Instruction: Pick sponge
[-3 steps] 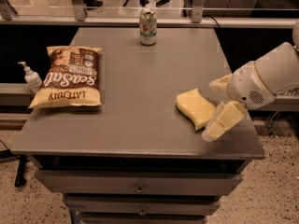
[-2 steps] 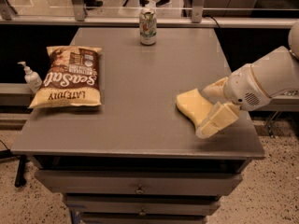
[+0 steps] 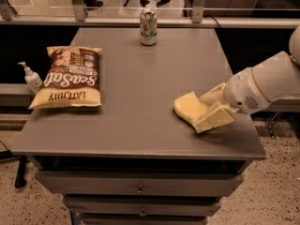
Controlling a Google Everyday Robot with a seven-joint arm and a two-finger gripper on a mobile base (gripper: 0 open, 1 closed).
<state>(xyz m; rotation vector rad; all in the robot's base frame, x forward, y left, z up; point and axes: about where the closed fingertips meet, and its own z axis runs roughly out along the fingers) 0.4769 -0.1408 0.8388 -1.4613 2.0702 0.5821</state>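
The sponge, a pale yellow foam pad, lies flat on the grey table near its right front edge. My gripper comes in from the right on a white arm. It is open, with one pale yellow finger on the far side of the sponge's right end and the other finger on the near side. The sponge's right end lies between them, still resting on the table.
A brown and yellow chip bag lies at the table's left. A drink can stands at the back middle. A small pump bottle stands left of the table. Drawers are below the front edge.
My gripper has moved left along the table onto the sponge's right end, and its fingers now stand much closer together. The sponge has shifted slightly left.
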